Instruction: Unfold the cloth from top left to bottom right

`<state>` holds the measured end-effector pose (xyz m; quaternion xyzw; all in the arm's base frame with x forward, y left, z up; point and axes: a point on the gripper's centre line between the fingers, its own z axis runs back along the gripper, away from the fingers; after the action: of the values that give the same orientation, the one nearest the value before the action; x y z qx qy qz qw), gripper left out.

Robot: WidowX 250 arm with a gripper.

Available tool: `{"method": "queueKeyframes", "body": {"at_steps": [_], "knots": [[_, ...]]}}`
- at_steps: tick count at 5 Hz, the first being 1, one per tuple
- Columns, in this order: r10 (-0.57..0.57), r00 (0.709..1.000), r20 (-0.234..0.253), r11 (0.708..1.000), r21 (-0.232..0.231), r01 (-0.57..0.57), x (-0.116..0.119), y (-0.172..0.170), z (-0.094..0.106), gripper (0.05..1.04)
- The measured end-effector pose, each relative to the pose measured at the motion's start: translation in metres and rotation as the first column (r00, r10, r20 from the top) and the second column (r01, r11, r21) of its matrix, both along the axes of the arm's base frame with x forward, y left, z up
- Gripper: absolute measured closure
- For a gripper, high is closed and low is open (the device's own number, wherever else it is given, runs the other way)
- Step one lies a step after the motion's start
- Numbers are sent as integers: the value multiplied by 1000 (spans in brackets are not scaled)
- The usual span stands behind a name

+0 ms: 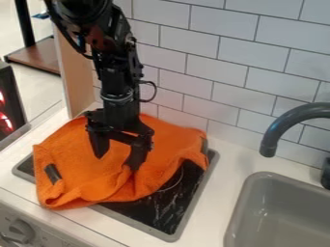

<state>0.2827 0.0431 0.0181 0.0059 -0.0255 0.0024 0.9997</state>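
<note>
Orange cloth [77, 159] lies rumpled over much of the black stovetop, with its back part against the tiled wall. Its front left corner is bunched into folds, and the right edge is uneven. Dark patches show near its left and right edges. Over the middle of the cloth hangs the gripper [116, 160], pointing down, its two fingers spread apart. The right fingertip is at a raised fold; whether it touches the fabric I cannot tell. No cloth is pinched between the fingers.
Bare black stovetop [169, 205] shows at the front right of the cloth. A grey sink [241, 207] and dark curved faucet [276, 130] stand to the right, past a strip of white counter [222, 169]. Behind rises the white tiled wall [216, 72]. A knob [19, 230] is at the front left.
</note>
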Motion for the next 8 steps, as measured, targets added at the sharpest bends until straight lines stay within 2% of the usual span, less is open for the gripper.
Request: {"method": "queueKeyframes", "body": {"at_steps": [1,2,3,4,5,6,7,8], "knots": [[2,1000,-18,1000,-11,-2,6,0,-9,85],[16,999,-45,1000,-8,-17,6,0,-18,141],[23,998,-58,1000,12,-22,5,3,-21,451],[28,998,-59,1000,11,-28,5,3,-21,759],[18,999,-51,1000,-14,-19,2,-2,-22,945],[32,999,-42,999,-13,-33,3,-1,-20,1030],[37,998,-48,999,-11,-37,0,-1,-21,1035],[28,1000,-3,1000,-12,-28,3,-2,-7,1035]]}}
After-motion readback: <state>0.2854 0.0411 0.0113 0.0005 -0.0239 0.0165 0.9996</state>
